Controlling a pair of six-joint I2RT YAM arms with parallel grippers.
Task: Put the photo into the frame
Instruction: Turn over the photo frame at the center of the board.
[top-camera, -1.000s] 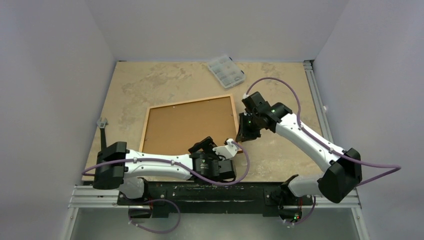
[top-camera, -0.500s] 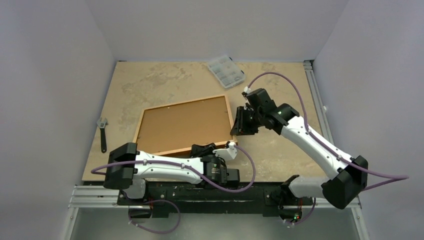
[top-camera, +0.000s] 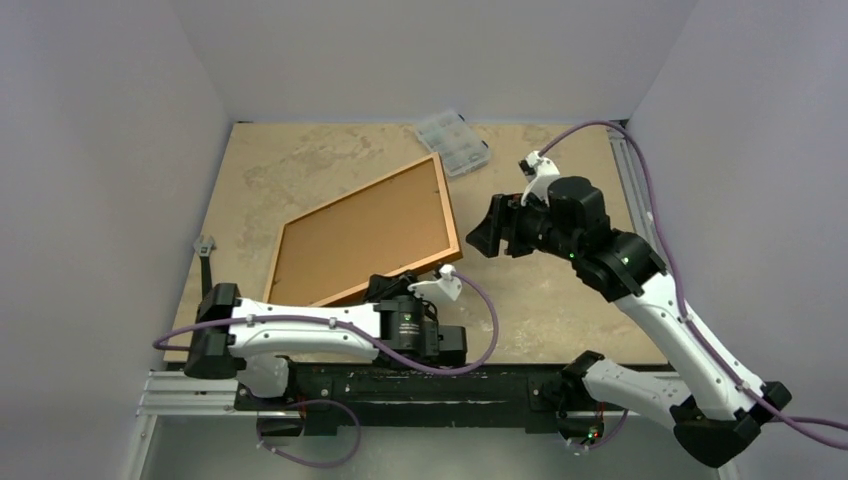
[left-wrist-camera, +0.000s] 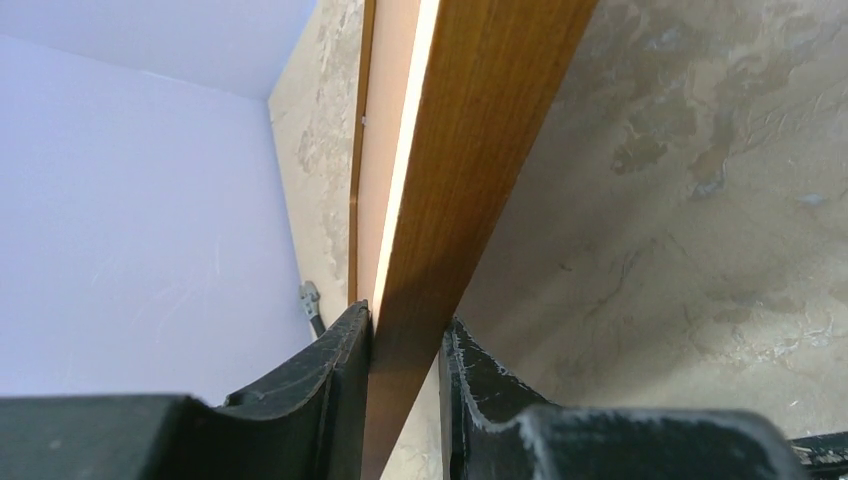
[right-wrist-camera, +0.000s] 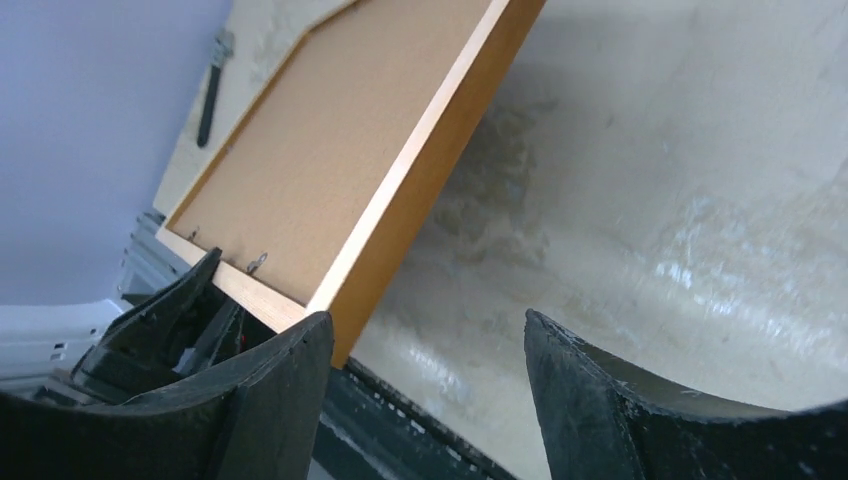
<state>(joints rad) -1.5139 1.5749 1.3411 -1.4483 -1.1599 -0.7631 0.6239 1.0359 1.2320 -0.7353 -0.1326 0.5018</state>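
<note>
Positioning step, I judge: left gripper clamps the thin-railed orange-brown wooden frame, holding it tilted; right gripper gapes empty beside it and probably must steady it next.

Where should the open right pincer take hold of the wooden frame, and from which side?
Probably the frame's right-hand rail, around mid-length, approached from the right. That edge is tipped up off the table, facing the open right pincer, so one finger fits under it. The left pincer clamps the near rail.
</note>
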